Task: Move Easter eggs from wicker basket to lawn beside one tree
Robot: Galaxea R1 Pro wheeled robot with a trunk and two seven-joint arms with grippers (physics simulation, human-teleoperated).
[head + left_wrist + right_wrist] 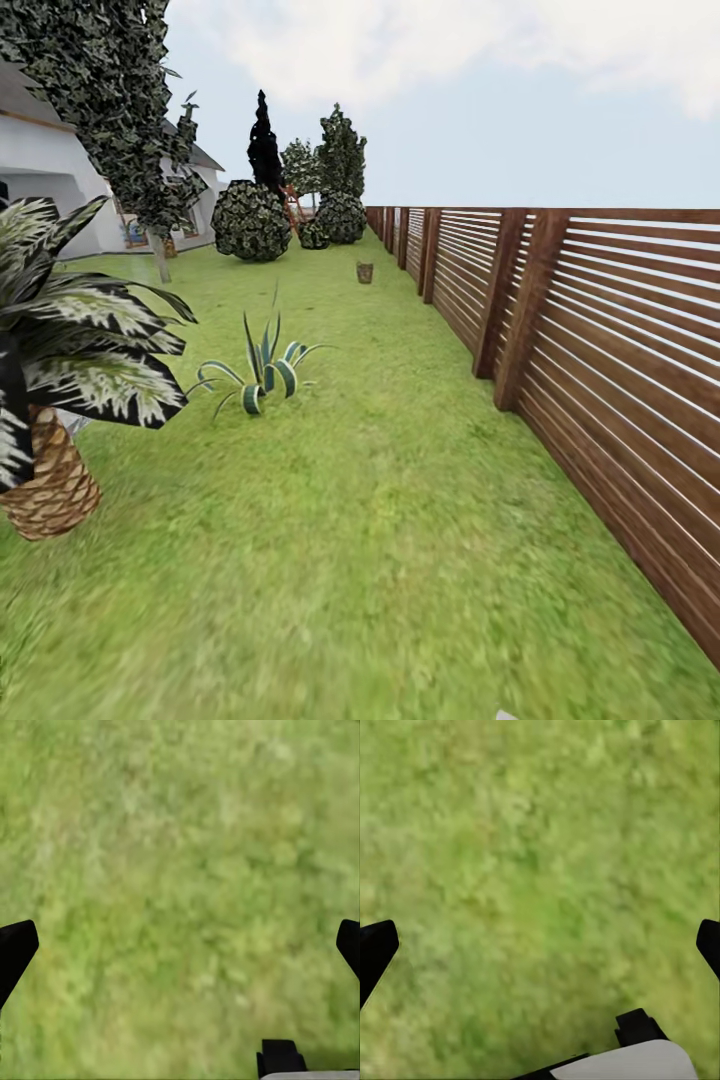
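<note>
My left gripper (180,945) and right gripper (540,945) hung wide apart, empty, over lawn (380,560). The distant basket (364,272) looked light; I'd lift eggs singly, gently.

wicker basket (365,272) far off, contents too small to tell.

Bright even daylight, hardly any shadows, lawn (380,520) smeared soft up close, both wrist views blurred

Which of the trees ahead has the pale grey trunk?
The near-left tree in front of the white house. The farther tree is black all over; the palm's trunk is scaly brown.
</note>
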